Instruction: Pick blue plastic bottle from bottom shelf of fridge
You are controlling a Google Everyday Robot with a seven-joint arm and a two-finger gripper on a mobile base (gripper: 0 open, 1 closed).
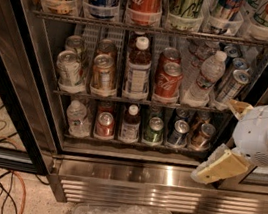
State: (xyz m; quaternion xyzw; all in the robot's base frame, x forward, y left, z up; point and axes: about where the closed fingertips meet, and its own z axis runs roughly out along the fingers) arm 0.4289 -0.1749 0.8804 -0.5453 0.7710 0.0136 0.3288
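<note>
Down at the fridge [162, 184], level with the bottom shelf [118, 142], your end effector [234, 145] hangs off to the right, holding nothing; it is wide open. The blue plastic bottle [130, 124] stands mid-shelf between a red can [105, 124] and a green can [154, 131]. Expect it to be light, smooth and probably slick, so grip the body below the cap.

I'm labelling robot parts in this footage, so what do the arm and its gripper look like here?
The gripper is at the right edge of the view, in front of the fridge's lower right corner. It shows as a bulky, rounded, smooth white housing. Flat cream-tan pieces project from it toward the left, a small one above and a larger one below. No cables, sleeves or printed markings show on it.
</note>
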